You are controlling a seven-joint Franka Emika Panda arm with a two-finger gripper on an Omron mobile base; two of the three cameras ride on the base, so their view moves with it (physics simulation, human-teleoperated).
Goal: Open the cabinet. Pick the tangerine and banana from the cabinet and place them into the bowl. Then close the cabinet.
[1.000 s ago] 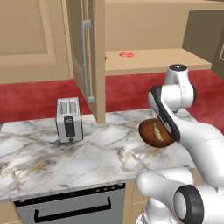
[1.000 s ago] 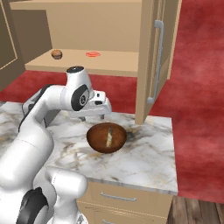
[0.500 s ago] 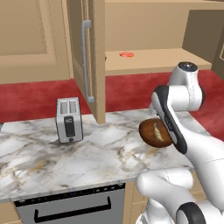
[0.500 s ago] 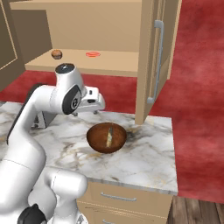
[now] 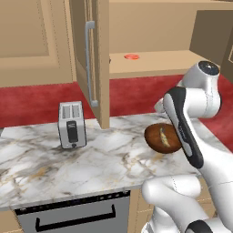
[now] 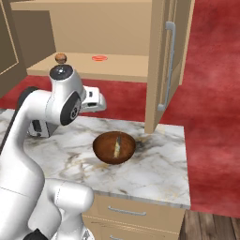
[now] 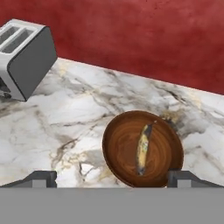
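A: Fingers [image 7: 41, 178] spread wide, nothing between them; our gripper [image 7: 111, 179] has lifted off the bowl [image 7: 142, 148], where the banana [image 7: 142, 148] now lies.

B: Then we go for the tangerine [image 5: 131, 57], on the open cabinet [image 5: 150, 63] shelf.

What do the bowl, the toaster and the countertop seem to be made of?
The bowl looks like dark reddish-brown wood with a glossy finish: faint ring-like grain shows inside it. The toaster looks like brushed silver metal with a dark front panel, possibly plastic. The countertop looks like polished marble, white with grey and tan veins, though it could equally be a laminate.
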